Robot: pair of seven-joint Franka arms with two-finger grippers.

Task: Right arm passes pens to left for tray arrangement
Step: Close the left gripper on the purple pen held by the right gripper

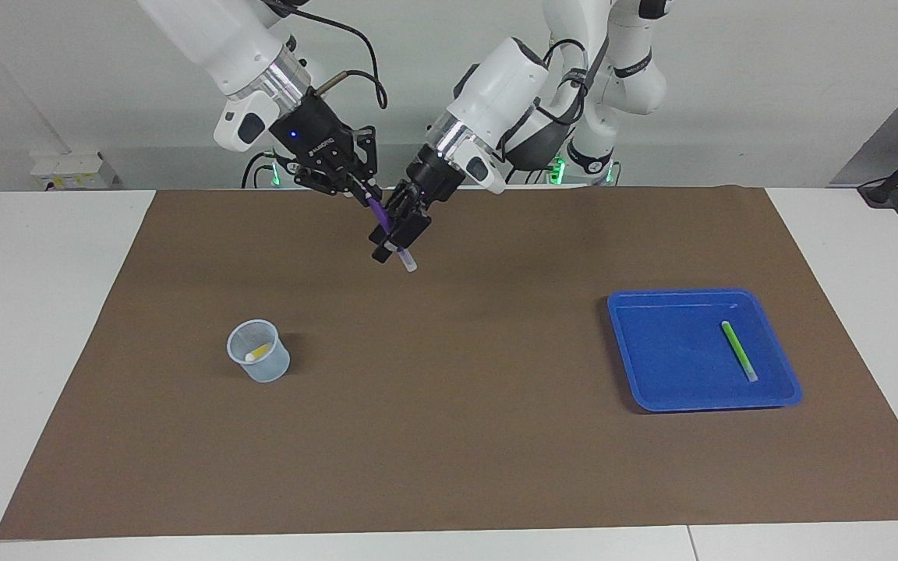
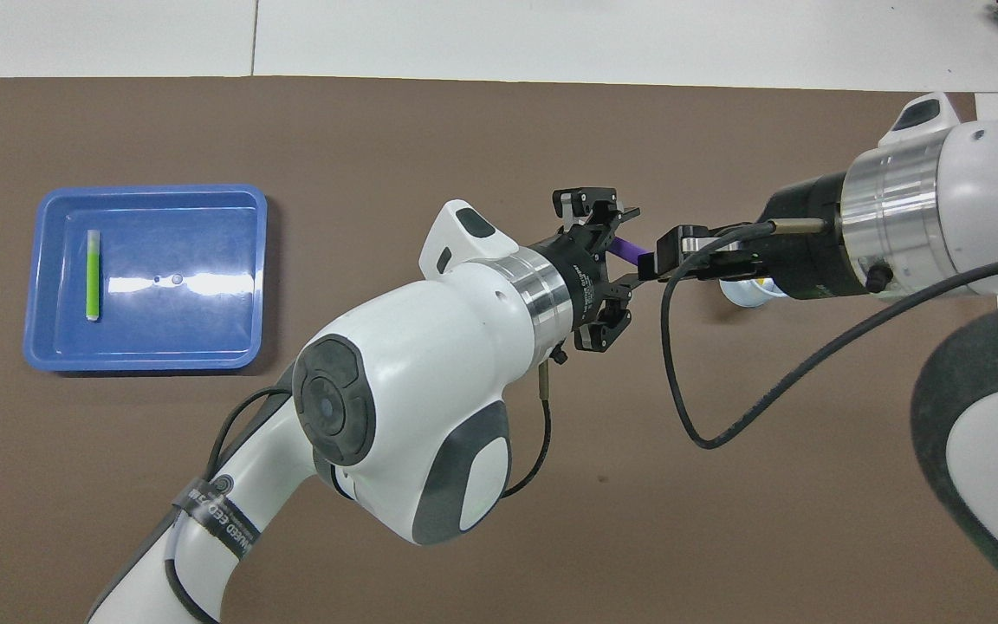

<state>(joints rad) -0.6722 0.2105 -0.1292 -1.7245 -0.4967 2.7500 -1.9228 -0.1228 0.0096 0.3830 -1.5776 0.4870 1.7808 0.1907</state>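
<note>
Facing and overhead views: yellow pen in cup.

purple pen, pale translucent tip, upper centre of frame. bright green pen in bright blue tray, right of frame. yellow pen in pale translucent cup, left of centre. brown mat on white table. white arms, silver wrist rings; black right gripper, small blue light; black left gripper.
</note>
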